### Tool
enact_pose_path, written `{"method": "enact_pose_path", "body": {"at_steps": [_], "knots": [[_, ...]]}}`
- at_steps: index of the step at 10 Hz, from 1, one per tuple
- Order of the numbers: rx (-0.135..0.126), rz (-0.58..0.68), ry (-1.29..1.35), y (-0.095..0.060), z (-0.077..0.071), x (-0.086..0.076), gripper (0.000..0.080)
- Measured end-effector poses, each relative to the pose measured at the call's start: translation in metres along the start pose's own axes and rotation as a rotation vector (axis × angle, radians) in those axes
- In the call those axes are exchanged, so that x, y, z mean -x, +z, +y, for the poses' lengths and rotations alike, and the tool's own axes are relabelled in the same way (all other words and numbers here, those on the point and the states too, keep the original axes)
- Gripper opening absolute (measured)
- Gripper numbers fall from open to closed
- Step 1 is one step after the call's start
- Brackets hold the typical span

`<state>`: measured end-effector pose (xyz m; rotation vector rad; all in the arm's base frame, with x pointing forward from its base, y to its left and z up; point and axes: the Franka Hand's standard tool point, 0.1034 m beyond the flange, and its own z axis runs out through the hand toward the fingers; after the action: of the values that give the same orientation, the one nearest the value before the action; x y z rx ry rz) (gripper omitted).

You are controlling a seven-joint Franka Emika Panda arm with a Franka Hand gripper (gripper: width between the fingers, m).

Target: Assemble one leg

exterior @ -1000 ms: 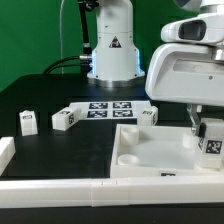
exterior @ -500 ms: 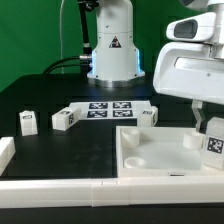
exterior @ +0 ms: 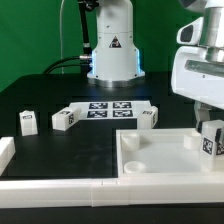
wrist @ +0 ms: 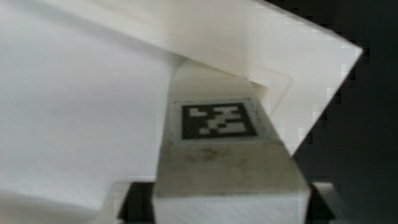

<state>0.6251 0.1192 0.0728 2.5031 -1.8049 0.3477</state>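
Observation:
My gripper (exterior: 209, 128) hangs at the exterior view's right, shut on a leg (exterior: 211, 141), a small white block with a tag on its side. It holds the leg upright over the right corner of the large white tray-like piece (exterior: 150, 152). In the wrist view the leg (wrist: 222, 125) stands between my two dark fingers (wrist: 141, 200), with the gripper (wrist: 226, 205) closed on its sides and the tray's corner (wrist: 107, 100) behind it. Whether the leg touches the tray I cannot tell. Three more legs lie on the black table: (exterior: 27, 122), (exterior: 66, 118), (exterior: 148, 115).
The marker board (exterior: 108, 107) lies flat in front of the robot base (exterior: 113, 55). A white rail (exterior: 60, 186) runs along the table's front edge, with a white block (exterior: 5, 150) at the exterior view's left.
The arm has hardly moved; only the wrist has turned, holding the leg over the tray's right corner. The other legs have not moved.

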Motion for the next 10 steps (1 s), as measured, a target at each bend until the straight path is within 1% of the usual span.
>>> {"method": "enact_pose_path", "body": {"at_steps": [2,3,4,5,6,9,10], "knots": [[-0.001,-0.001,-0.026,0.0001,-0.0001,0.0004,0.0309],[-0.011,0.000,-0.062,-0.0001,-0.0013,0.0002,0.0498],[-0.031,0.004,-0.088,0.0008,-0.0019,-0.0001,0.0599],[-0.043,0.009,-0.218,0.0009,-0.0022,0.0007,0.0599],[-0.056,0.015,-0.370,0.0001,-0.0034,0.0020,0.0639],[-0.074,0.020,-0.730,-0.0032,-0.0037,0.0067,0.0649],[-0.080,0.018,-0.833,-0.0053,-0.0048,0.0041,0.0649]]}}
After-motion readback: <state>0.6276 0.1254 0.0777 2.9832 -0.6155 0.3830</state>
